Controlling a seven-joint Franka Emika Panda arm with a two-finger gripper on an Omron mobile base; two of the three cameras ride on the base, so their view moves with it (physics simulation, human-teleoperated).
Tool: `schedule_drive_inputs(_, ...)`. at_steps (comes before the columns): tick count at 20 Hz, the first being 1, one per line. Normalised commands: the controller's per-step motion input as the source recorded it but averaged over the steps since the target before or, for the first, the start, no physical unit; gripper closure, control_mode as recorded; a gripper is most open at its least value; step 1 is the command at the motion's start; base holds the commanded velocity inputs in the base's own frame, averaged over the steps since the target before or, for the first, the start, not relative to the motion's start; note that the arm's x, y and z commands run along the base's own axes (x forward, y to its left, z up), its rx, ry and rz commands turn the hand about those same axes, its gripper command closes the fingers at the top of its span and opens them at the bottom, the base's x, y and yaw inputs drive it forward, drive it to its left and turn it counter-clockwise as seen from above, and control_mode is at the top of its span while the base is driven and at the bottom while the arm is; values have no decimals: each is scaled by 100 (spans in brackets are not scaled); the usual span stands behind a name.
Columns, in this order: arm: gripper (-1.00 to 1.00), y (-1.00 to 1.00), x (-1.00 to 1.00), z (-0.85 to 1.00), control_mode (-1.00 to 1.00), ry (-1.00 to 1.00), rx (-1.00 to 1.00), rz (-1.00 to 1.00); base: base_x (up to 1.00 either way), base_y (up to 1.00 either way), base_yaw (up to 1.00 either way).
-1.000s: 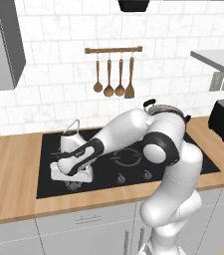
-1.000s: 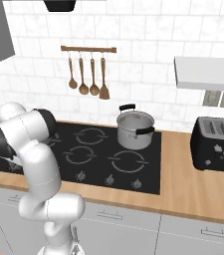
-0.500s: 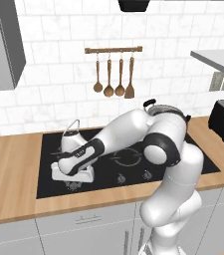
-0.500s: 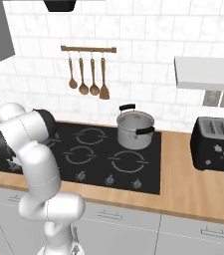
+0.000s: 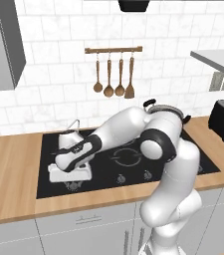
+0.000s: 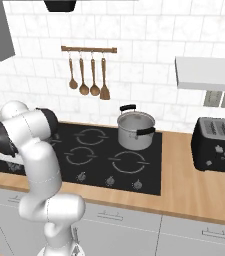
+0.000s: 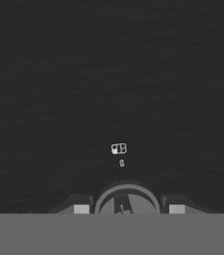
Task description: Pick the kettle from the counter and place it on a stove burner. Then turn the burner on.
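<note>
**Over the front-left knob, hand low above the cooktop**

Low over the cooktop point(image 5: 183, 154), left front corner, the gripper point(image 5: 69, 175) is held at the row of knobs. White hand block is held above the black glass, forearm sloping up right to the elbow. Fingers are hidden under the hand from the left base view. Hand view: a round knob point(image 7: 127, 199) sits right between the two finger tips point(image 7: 81, 209), seen from above, with a small burner icon printed on the glass just past it. Tips stand on either side of the knob, part open; cannot tell if they actually pinch it or only straddle it.

Kettle point(image 5: 71, 134) is on the cooktop behind the hand, on the rear-left ring, upright, thin handle arching over it. Mostly hidden by the forearm, only top and left side show. It is off the counter point(image 5: 14, 174) and apart from the gripper.

Pot point(image 6: 135, 130), silver with black handles, stands on the rear-right ring, no lid on. Other rings bare, grey broken circles on black. Toaster point(image 6: 219, 145), black, on the counter at the right, well apart from the cooktop. Four wooden utensils point(image 6: 89, 82) hang from a rail on the white tile wall above. Grey shelf up right, grey cabinet up left.
</note>
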Motion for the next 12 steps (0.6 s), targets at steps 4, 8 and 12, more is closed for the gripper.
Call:
schedule_drive_inputs(4,100,0,0,-32,-100,1,-1,42,0,0,0)
schedule_drive_inputs(8,100,-2,-5,-30,-100,0,0,50,0,0,0)
schedule_drive_inputs(12,100,-13,-15,-33,-100,0,0,51,0,0,0)
